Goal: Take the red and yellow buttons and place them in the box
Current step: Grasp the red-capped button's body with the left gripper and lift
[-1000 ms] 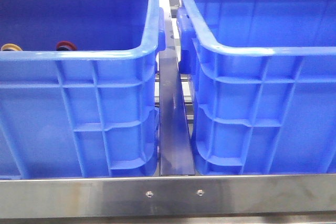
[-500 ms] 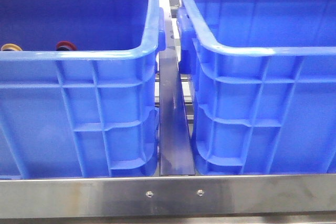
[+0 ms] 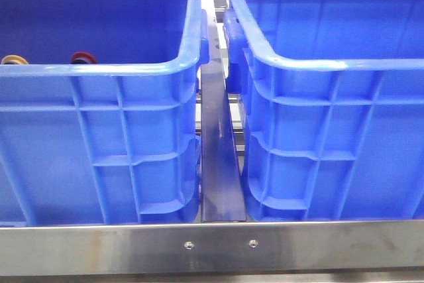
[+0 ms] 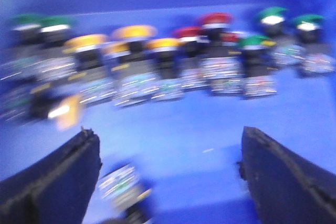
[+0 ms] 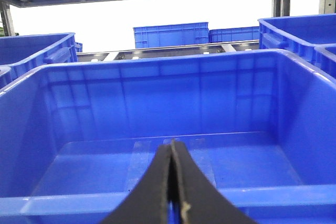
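Two blue boxes stand side by side in the front view. The left box (image 3: 99, 71) holds a yellow button (image 3: 12, 59) and a red button (image 3: 83, 57) that peek over its rim. The left wrist view is blurred. It shows red buttons (image 4: 215, 19) and yellow buttons (image 4: 135, 31) in a row on the box floor. My left gripper (image 4: 168, 153) is open above that floor, apart from the row, and holds nothing. One button body (image 4: 123, 187) lies beside its left finger (image 4: 52, 177). My right gripper (image 5: 171, 144) is shut and empty, over the near rim of the empty right box (image 5: 63, 203).
Green buttons (image 4: 272, 15) stand in the same row as the red and yellow ones. A metal rail (image 3: 218, 164) runs between the two boxes, and a steel bar (image 3: 212, 246) crosses in front. More blue crates (image 5: 170, 35) and shelving stand behind.
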`<state>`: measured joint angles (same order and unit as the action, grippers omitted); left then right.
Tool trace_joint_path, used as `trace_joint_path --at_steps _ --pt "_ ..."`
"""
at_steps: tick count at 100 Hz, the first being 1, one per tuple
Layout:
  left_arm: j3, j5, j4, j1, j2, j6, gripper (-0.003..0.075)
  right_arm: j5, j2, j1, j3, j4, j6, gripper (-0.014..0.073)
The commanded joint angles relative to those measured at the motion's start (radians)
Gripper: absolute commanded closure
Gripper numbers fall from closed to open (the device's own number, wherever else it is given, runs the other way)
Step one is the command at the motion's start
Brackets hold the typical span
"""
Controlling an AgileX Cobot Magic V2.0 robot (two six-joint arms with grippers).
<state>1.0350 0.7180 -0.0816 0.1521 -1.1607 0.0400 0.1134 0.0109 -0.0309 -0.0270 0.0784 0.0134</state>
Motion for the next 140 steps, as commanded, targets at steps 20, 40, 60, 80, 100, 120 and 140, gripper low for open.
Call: trace_joint_path --at_steps 20,40,60,80,100,120,140 --pt "0.202 -0.071 -0.013 0.095 -0.270 0.000 0.0194 0.084 0.025 0.006 0.019 -0.007 -0.004 0.0662" --pt "0.301 -0.071 -0.013 0.095 -0.423 0.000 0.0194 0.084 0.025 0.006 0.019 -0.007 -0.004 0.0662" --pt "0.356 -0.074 -0.013 0.095 -0.506 0.000 0.0194 0.084 0.025 0.006 0.019 -0.007 -0.004 0.0662" --pt "0.387 -0.079 -0.007 0.095 -0.576 0.000 0.0194 0.084 0.025 0.006 0.019 -0.007 -0.004 0.0662" --pt "0.389 -0.077 -0.005 0.095 -0.620 0.000 0.0197 0.084 0.025 0.006 0.019 -0.007 -0.004 0.0662" --pt "0.389 -0.055 -0.005 0.095 -0.629 0.000 0.0377 0.084 0.025 0.006 0.019 -0.007 -0.004 0.0662" --pt "0.393 -0.032 -0.005 0.095 -0.596 -0.002 0.0712 0.084 0.025 0.006 0.019 -0.007 -0.004 0.0662"
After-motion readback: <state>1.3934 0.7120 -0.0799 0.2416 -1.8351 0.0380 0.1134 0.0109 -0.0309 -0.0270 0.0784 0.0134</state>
